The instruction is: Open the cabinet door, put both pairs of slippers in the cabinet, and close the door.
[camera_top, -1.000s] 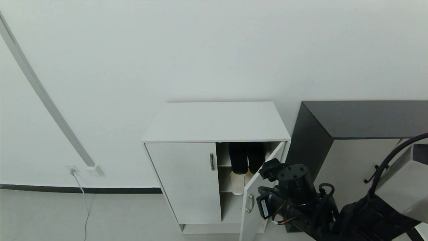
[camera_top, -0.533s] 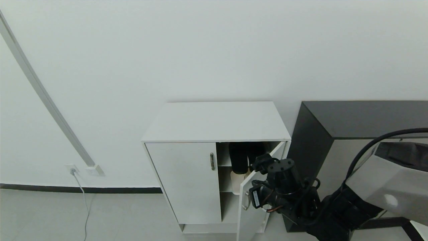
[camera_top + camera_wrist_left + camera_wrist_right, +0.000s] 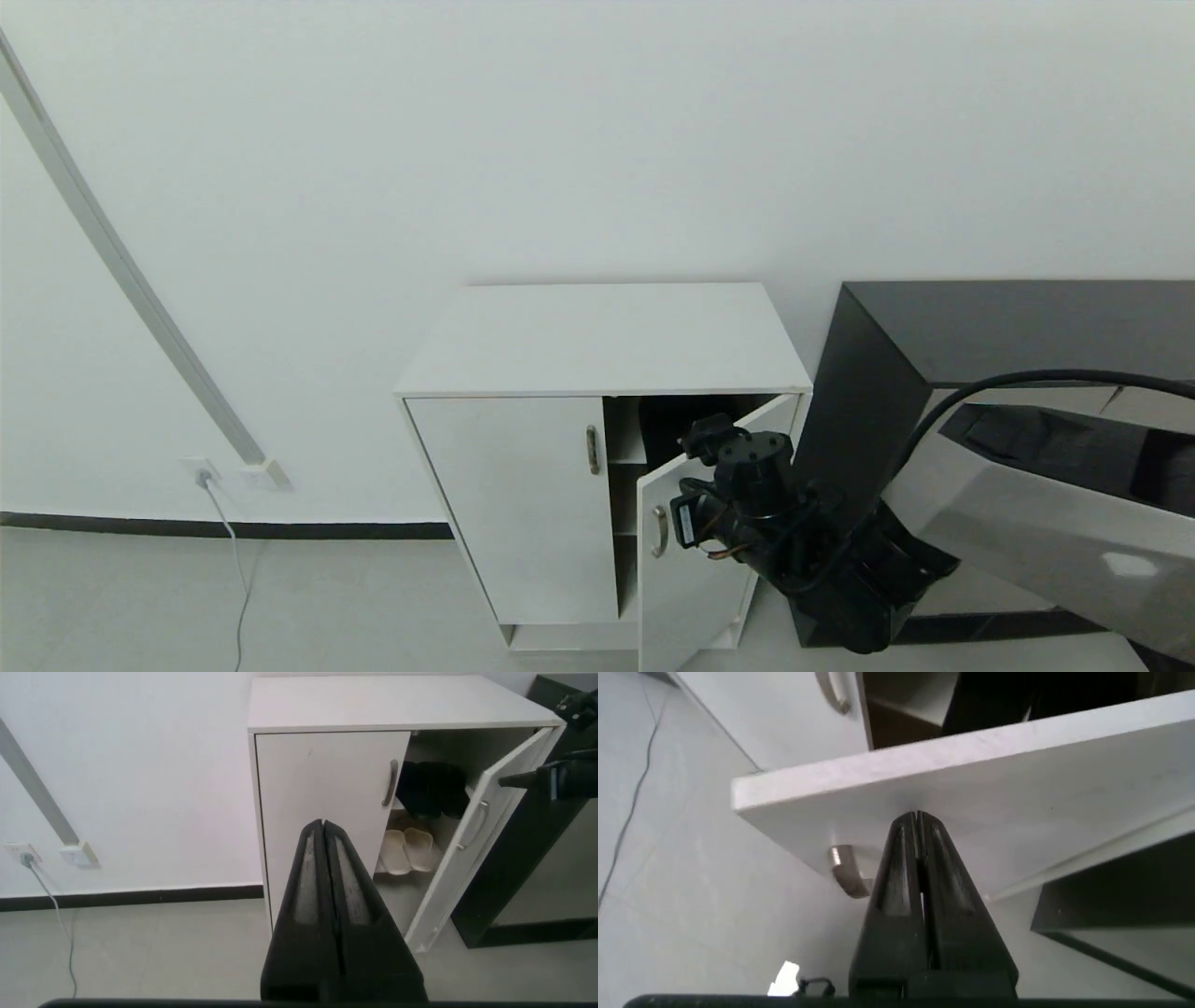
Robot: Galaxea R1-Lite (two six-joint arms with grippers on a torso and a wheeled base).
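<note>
The white cabinet [image 3: 597, 341] stands against the wall with its left door closed. Its right door [image 3: 691, 579] stands partly open, swung well in toward the frame. My right gripper [image 3: 702, 432] is shut, its tip pressing on the door's outer face [image 3: 1018, 775] just above the metal handle [image 3: 845, 868]. Inside, the black slippers [image 3: 432, 786] sit on the upper shelf and the white slippers [image 3: 409, 849] on the shelf below. My left gripper [image 3: 322, 826] is shut on nothing and hangs well in front of the cabinet, level with the left door.
A dark cabinet [image 3: 980, 327] stands right beside the white one, on its right. A wall socket [image 3: 201, 476] with a hanging cable and a slanted conduit [image 3: 112, 252] are on the wall to the left. Bare floor [image 3: 280, 607] lies in front.
My right arm has swung left, pushing the right door further toward shut. In the head view the door now covers the white slippers.
</note>
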